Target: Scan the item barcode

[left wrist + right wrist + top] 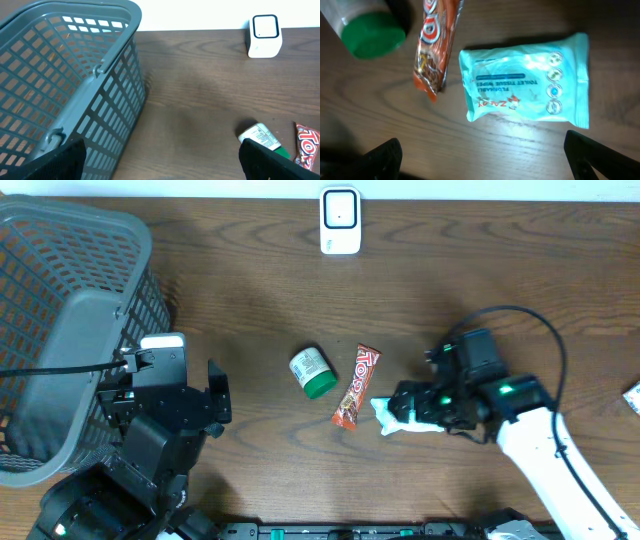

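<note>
We are watching the left end effector (160, 162) and right end effector (482, 160) gaping, both empty. The teal plastic wipes packet (525, 82) is lying at three o'clock from the orange-wrapped candy bar (434, 47).

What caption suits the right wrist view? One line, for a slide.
Wipes pack flat on the table beside a candy bar and green-capped bottle, jaws open.

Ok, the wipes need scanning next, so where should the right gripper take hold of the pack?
Come straight down and pinch the pack across its short width, mid-length. It lies flat on the table, and the candy bar sits close to one end, where a finger might catch it. The open right gripper would likely need turning first.
</note>
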`<state>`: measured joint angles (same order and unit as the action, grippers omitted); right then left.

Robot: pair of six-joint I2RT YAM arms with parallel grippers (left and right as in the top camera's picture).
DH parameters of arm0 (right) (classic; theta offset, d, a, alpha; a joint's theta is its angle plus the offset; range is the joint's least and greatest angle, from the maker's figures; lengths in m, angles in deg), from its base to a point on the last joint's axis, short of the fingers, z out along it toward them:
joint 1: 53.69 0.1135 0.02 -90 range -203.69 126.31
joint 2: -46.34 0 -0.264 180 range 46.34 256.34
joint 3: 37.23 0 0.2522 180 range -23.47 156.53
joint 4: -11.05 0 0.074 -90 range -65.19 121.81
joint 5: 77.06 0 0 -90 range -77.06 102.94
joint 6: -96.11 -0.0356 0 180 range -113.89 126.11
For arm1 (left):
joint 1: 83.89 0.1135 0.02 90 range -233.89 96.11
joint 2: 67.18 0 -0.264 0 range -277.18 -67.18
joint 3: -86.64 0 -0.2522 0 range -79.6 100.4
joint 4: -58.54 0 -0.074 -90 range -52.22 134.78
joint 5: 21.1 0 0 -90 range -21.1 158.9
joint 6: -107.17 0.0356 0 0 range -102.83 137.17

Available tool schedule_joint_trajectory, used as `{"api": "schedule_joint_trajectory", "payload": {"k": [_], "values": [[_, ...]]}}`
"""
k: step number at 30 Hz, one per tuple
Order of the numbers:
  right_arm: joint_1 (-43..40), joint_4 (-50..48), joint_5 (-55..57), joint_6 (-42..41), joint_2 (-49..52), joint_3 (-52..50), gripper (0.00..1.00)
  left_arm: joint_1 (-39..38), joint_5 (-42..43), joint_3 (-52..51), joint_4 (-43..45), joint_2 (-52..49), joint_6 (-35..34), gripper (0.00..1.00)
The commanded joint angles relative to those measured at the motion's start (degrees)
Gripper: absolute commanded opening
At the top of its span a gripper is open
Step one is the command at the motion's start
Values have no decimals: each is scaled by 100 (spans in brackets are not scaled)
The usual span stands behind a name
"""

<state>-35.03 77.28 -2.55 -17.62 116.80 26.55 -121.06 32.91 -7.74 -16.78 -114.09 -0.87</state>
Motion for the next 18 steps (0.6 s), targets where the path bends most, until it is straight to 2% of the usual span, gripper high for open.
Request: {"api": "schedule_joint_trajectory", "payload": {"k": [1,4,7,13,18], "values": [[885,-87,1762,251,15,-9,99,20,-70,37,-13,20,-26,98],[1552,-37,2804,426,157,-11,99,20,-70,37,-13,20,-24,98],[2168,-105,3088,433,562,-11,99,20,-70,37,-13,20,-24,98],[2693,-46,3910,398,1587,-11,99,20,-70,37,-13,20,-24,98],[3049,15,4232,205,2509,-11,95,20,-70,37,-13,20,-26,98]]}}
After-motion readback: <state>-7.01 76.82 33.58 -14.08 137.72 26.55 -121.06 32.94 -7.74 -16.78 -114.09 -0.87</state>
